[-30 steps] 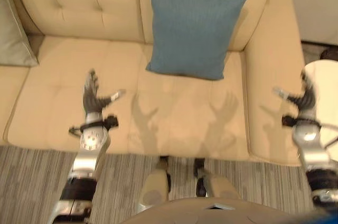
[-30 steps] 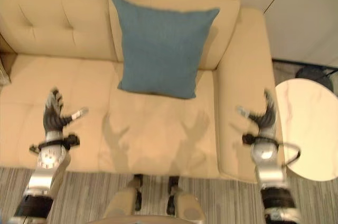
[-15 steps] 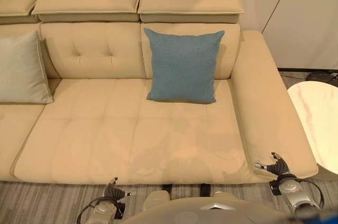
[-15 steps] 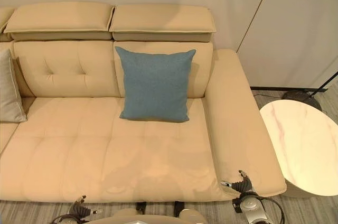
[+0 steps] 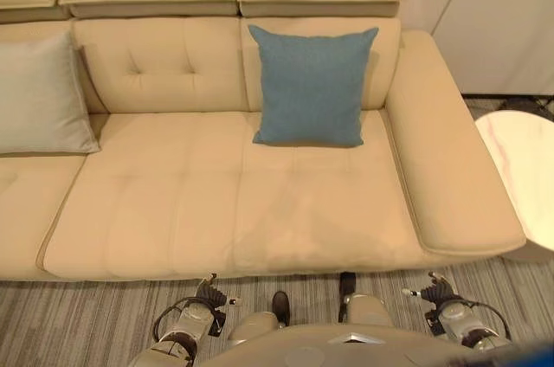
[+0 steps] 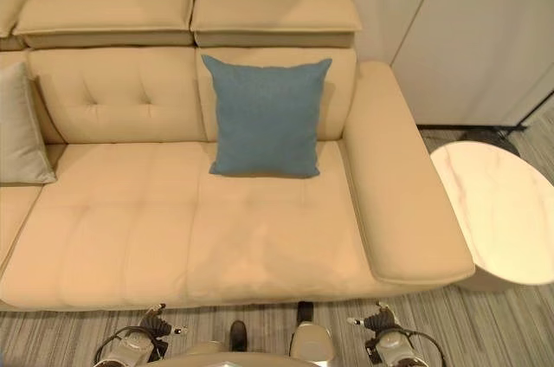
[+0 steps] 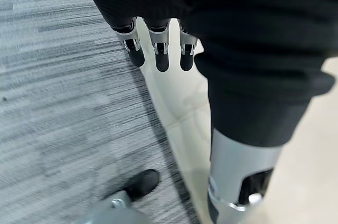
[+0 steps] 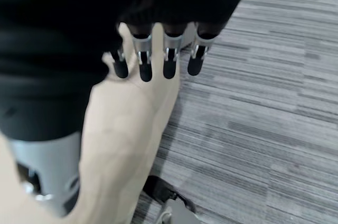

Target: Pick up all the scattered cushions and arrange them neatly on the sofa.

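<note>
Blue cushion (image 5: pixel 312 86) upright against the backrest of the sofa (image 5: pixel 216 202), toward its right arm; grey cushion (image 5: pixel 41 97) leaning at its left end. Left robot hand (image 5: pixel 210 295) and right robot hand (image 5: pixel 435 292) low before the sofa's front edge, fingers straight, empty. Round table (image 6: pixel 498 211) beside the sofa's right arm.

Silver-grey arms; each hand (image 7: pixel 158 44) shows silver fingers, dark tips, apparently a dark ribbed cover

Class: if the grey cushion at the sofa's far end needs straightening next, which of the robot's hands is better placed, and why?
Probably the left hand: the grey cushion lies on its side. The right hand hangs by the opposite armrest; both are open and empty.
</note>
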